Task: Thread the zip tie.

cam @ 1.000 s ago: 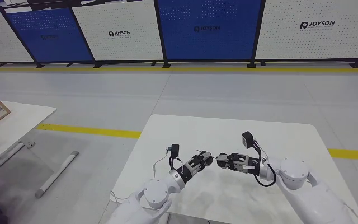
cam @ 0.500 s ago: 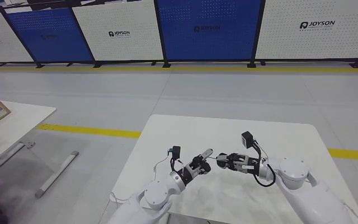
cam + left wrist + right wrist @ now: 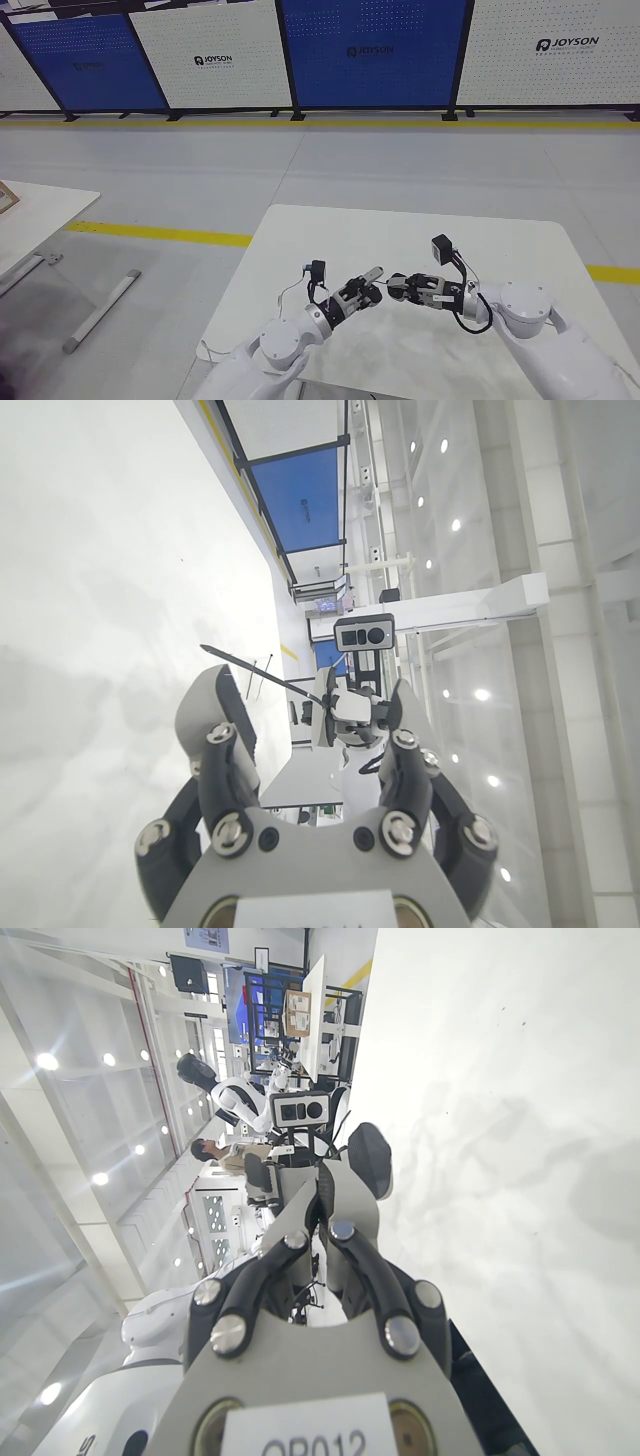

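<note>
zip tie (image 3: 260,674) is pinched in my closed right gripper (image 3: 322,1178) above the table (image 3: 500,240); my left gripper (image 3: 310,690) gapes empty just left of it. i fear the thin tail flexes past it.

Robotics lab hall, pegboard partitions (image 3: 370,50), yellow floor lines (image 3: 160,233), another robot (image 3: 240,1098)
</note>
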Robot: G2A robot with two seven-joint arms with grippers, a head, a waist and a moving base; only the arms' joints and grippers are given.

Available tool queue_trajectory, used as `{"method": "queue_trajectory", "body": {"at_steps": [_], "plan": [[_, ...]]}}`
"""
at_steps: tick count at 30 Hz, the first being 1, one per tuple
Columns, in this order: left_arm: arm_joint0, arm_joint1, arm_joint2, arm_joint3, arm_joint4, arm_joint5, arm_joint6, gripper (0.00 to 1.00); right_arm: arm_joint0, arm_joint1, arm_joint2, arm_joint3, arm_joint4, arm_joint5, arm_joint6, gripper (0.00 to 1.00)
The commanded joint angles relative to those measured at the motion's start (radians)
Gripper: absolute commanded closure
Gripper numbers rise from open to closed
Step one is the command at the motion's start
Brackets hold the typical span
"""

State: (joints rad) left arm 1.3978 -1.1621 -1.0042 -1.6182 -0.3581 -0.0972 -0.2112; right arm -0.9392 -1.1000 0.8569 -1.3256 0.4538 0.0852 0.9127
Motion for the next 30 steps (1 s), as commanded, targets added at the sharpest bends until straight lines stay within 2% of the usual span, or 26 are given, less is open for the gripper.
{"method": "queue_trajectory", "body": {"at_steps": [1, 19, 21, 23, 30], "plan": [[0.003, 0.000, 0.003, -0.004, 0.009, 0.000, -0.003, 1.00, 0.000, 0.000, 0.000, 0.000, 0.000, 0.000, 0.000, 1.00], [0.021, 0.000, -0.022, -0.011, 0.029, -0.011, -0.006, 1.00, 0.000, 0.000, 0.000, 0.000, 0.000, 0.000, 0.000, 1.00], [0.022, 0.000, -0.025, -0.012, 0.029, -0.012, -0.004, 0.94, 0.000, 0.000, 0.000, 0.000, 0.000, 0.000, 0.000, 1.00], [0.023, 0.000, -0.027, -0.012, 0.030, -0.012, -0.004, 0.97, 0.000, 0.000, 0.000, 0.000, 0.000, 0.000, 0.000, 1.00], [0.025, -0.002, -0.031, -0.010, 0.030, -0.013, -0.004, 0.94, 0.000, 0.000, 0.000, 0.000, 0.000, 0.000, 0.000, 1.00]]}}
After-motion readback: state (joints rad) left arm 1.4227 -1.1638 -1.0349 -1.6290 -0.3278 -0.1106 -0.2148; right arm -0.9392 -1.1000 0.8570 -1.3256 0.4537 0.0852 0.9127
